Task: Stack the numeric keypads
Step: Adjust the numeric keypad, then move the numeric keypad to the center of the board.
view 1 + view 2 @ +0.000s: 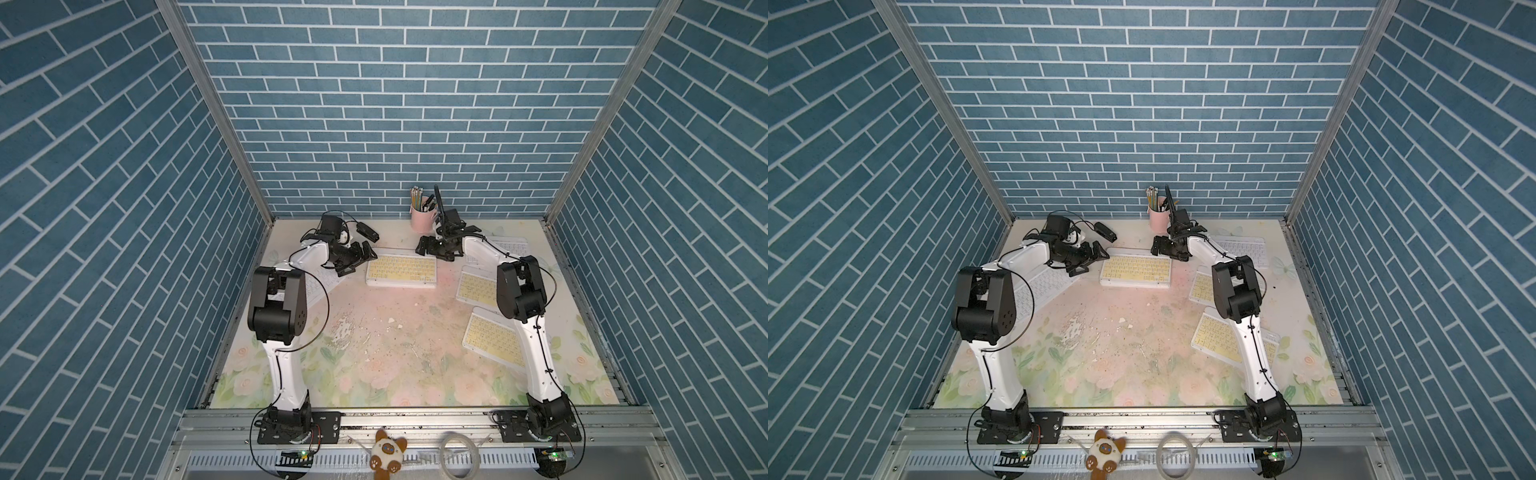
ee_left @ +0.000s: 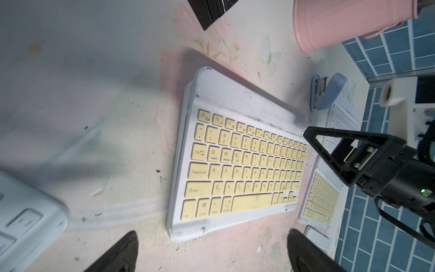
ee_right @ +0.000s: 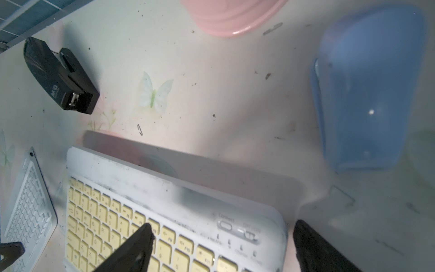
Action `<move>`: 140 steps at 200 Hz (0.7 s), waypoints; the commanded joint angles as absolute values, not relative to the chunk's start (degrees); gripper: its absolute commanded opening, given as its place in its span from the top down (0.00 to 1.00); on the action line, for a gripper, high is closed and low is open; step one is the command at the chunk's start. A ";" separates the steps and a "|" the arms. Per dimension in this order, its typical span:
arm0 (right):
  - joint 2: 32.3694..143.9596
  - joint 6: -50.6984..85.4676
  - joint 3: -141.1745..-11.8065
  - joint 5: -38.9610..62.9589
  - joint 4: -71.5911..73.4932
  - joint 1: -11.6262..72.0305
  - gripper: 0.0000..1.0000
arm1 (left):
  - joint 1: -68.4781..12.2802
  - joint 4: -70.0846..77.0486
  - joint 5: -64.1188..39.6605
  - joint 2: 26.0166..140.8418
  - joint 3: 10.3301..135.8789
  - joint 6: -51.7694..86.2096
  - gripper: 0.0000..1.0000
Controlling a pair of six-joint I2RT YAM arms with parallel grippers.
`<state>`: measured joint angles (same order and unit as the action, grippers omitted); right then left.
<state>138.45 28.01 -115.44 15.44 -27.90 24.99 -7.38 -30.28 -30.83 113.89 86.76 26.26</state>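
A yellow-keyed keyboard lies at mid-back of the table on top of another white-framed one, whose edge shows under it in the left wrist view. My left gripper is open just off its left short end; its fingertips frame bare table beside the keyboard. My right gripper is open over the far right corner. One finger hangs above the keys and the other lies past the short edge of the keyboard. Neither holds anything.
More keyboards lie around: a white-keyed one under my left arm, a white one at back right, and two yellow ones on the right. A pink pencil cup, black stapler and blue stapler sit near the back wall.
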 commanded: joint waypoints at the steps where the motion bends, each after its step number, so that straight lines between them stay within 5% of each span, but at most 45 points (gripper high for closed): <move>1: 132.89 25.75 -111.99 13.91 -27.79 24.76 0.06 | -6.86 -39.02 -24.12 108.63 88.02 20.55 0.00; 53: 120.27 26.13 -98.13 15.04 -20.68 25.28 0.03 | 1.44 -47.37 -6.40 102.93 86.32 15.79 0.01; 140: 100.46 26.10 -74.21 18.63 -11.87 27.59 0.02 | 7.04 -56.58 -1.73 129.87 118.08 15.37 0.01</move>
